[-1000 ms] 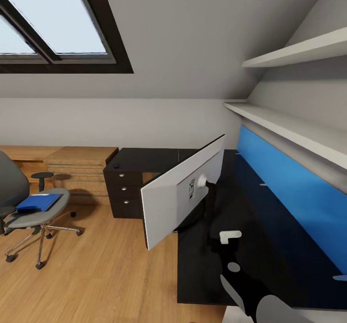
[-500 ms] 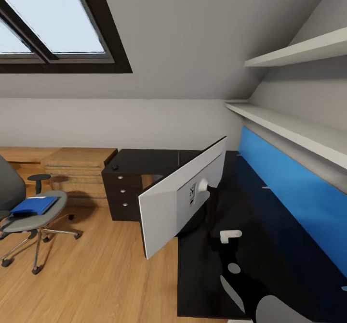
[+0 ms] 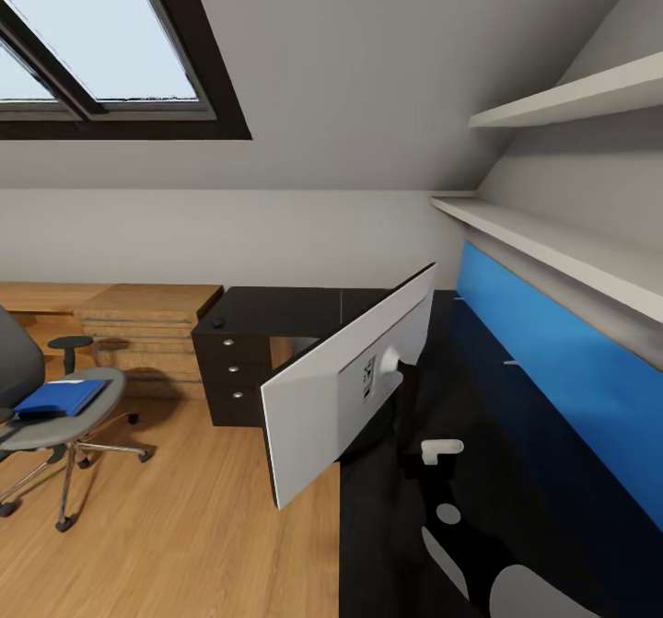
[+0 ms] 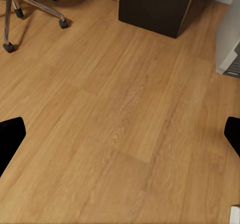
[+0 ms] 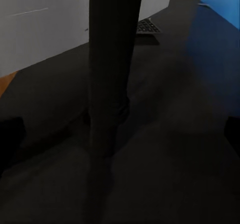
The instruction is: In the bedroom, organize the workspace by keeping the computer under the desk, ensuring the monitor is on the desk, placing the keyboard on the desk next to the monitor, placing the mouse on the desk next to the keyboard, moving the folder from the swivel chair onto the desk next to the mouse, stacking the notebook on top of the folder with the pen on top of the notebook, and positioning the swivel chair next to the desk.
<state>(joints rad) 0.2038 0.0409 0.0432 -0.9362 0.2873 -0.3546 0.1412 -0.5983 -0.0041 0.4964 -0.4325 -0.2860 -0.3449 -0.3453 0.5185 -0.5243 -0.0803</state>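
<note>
Head view, far left: a swivel chair [image 3: 41,415] with grey fabric seat, black frame and silver five-legged base on castors stands on the light wood floor [image 3: 184,526], well apart from the desk.
Chair seat: a flat bright blue rectangular folder [image 3: 60,397] lies on it.
Behind the chair: a light-wood dresser [image 3: 147,319] sits against the white wall, beneath a dark-framed skylight [image 3: 101,47].
Centre: a large L-shaped desk with glossy black top [image 3: 516,471], with dark drawers and round silver knobs [image 3: 230,369] at its left end.
Desk corner: a tiny rounded black mouse [image 3: 218,322] rests on the top above the drawers.
On the desk: a wide thin monitor [image 3: 345,383] shows its pale silver-white back; it stands on the black top, turned at an angle, one end overhanging the floor.
Right: a blue back panel [image 3: 562,360] runs along the desk, with two white wall shelves [image 3: 552,240] above.
Left wrist view: the left gripper [image 4: 120,134] hangs over bare floor, fingers wide apart, holding nothing; chair castors [image 4: 62,23] and a drawer front [image 4: 155,6] are near.
Right wrist view: the right gripper [image 5: 122,134] is spread wide and empty either side of the monitor's black post [image 5: 112,68]; a black keyboard [image 5: 147,26] lies beyond on the desk.
</note>
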